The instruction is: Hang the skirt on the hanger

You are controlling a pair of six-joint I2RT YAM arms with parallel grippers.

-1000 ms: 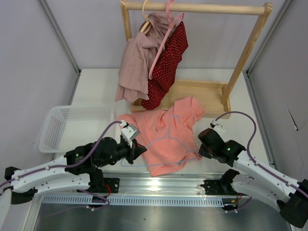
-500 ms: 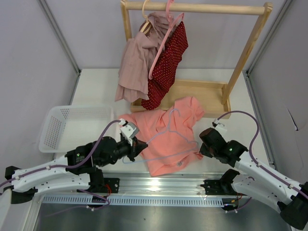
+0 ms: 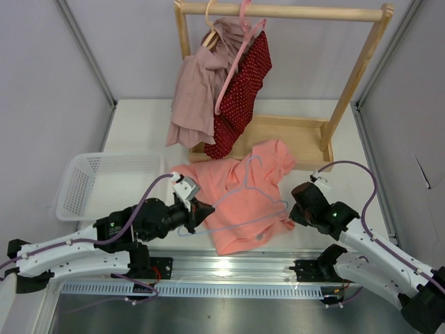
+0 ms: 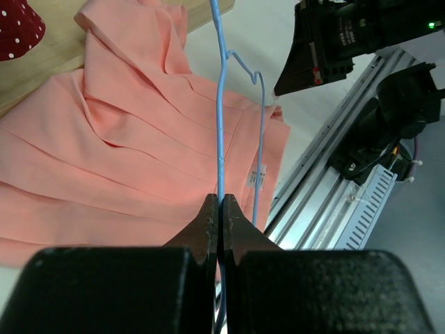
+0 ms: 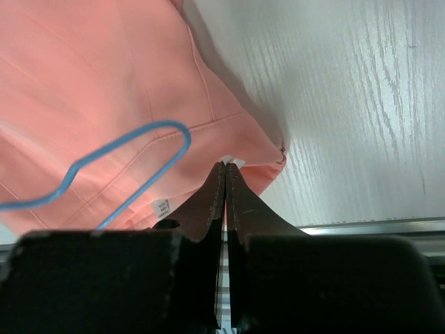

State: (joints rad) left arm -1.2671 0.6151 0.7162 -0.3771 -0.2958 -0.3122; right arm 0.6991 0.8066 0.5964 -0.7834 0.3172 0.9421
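The left gripper [image 4: 219,203] was clamped shut on the thin light-blue wire clothes hanger [image 4: 220,125], with the wire running straight out from between its dark fingers [image 4: 201,226]. The hanger stretched across the salmon-pink pleated fabric skirt [image 3: 236,191], with its hook toward the far edge of the tabletop. The skirt lay spread flat by the middle of the near edge.

The right gripper [image 5: 227,167] was pressed closed, its tips at the skirt's edge beside a corner of the cloth. Whether any fabric was nipped between them could not be told.

A white plastic lattice basket [image 3: 97,182] sat at the left edge. Along the far edge stood a pale wooden clothes rack [image 3: 278,12], where a dusty mauve garment [image 3: 195,90] and a dark red white-dotted garment [image 3: 245,87] hung.
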